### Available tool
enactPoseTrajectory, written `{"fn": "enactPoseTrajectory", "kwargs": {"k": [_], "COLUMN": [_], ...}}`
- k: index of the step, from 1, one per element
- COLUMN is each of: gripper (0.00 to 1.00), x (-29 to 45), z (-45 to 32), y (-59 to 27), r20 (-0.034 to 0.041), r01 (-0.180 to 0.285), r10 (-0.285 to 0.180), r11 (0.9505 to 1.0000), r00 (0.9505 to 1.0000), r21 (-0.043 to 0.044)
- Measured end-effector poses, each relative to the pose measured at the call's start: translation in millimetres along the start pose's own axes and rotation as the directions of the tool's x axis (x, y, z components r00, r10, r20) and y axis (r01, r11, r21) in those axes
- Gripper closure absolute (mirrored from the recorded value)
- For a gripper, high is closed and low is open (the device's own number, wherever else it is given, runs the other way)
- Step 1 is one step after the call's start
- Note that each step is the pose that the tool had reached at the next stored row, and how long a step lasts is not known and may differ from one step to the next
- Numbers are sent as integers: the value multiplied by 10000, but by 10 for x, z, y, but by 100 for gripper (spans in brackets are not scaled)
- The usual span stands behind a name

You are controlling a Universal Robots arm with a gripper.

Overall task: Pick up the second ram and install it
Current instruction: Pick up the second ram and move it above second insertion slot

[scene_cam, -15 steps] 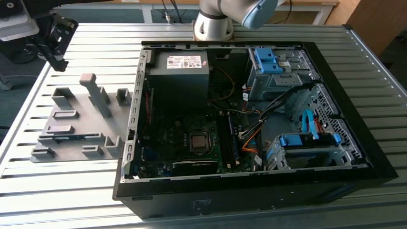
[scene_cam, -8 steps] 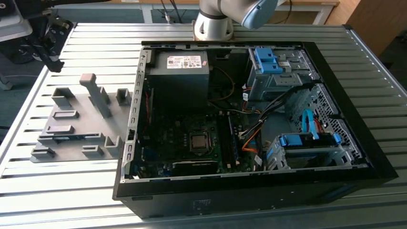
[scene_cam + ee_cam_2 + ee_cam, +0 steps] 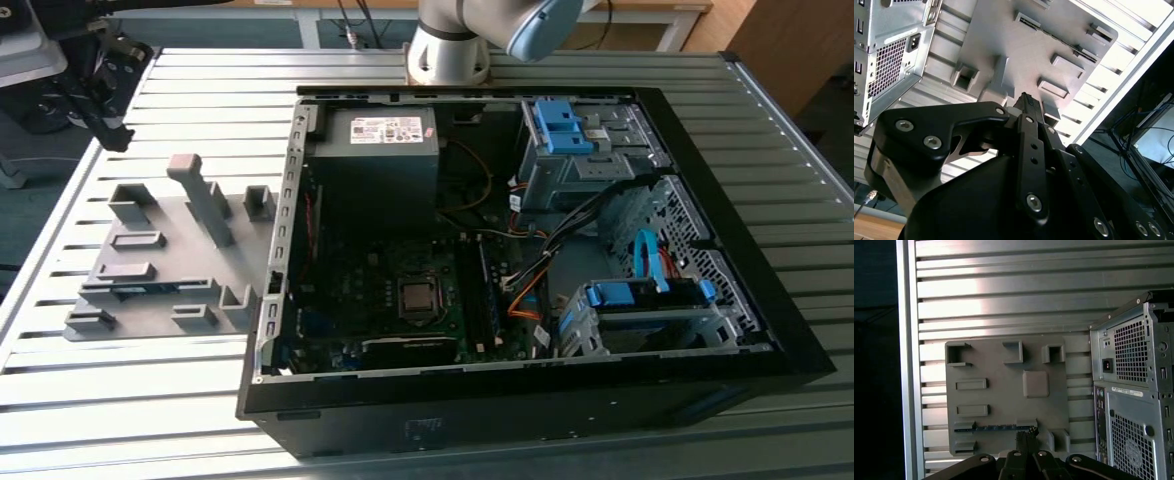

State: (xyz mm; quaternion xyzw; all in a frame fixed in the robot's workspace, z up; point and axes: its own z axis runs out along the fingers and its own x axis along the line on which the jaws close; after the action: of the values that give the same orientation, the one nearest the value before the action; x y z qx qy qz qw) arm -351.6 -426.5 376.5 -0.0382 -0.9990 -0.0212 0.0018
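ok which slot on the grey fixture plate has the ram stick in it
The longest narrow slot, closest to the gripper in the first wrist view: the second ram fills it blue-green; the others are bare grey.

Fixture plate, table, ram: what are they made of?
Fixture plate: likely plastic, with a matte, uniform grey surface that looks moulded or printed.
Table: metal, probably aluminium; its ribbed slats show bright brushed glare.
Ram: circuit board, seen as a thin blue-green strip on the plate. Its finish is hard to judge.
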Motion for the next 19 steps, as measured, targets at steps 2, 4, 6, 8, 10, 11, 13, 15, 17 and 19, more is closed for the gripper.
{"fn": "enactPoseTrajectory", "kwargs": {"k": [2,4,6,8,10,11,13,15,17,19], "gripper": [89,89,89,89,89,89,89,89,89,89], "x": [0,0,1,1,1,1,1,1,1,1], "z": [0,0,0,-1,0,0,0,0,1,0], "y": [0,0,0,0,-1,-1,-1,-1,-1,-1], "r20": [0,-1,-3,-10,-19,-23,-35,-48,-59,-72], "r01": [1,3,69,215,433,556,836,1119,1407,1685], "r10": [-1,-3,-69,-215,-433,-556,-836,-1119,-1407,-1685], "r11": [10000,10000,10000,9998,9991,9985,9965,9937,9901,9857], "r00": [10000,10000,10000,9998,9991,9984,9965,9937,9900,9857], "r21": [0,1,1,2,2,3,3,4,3,3]}}
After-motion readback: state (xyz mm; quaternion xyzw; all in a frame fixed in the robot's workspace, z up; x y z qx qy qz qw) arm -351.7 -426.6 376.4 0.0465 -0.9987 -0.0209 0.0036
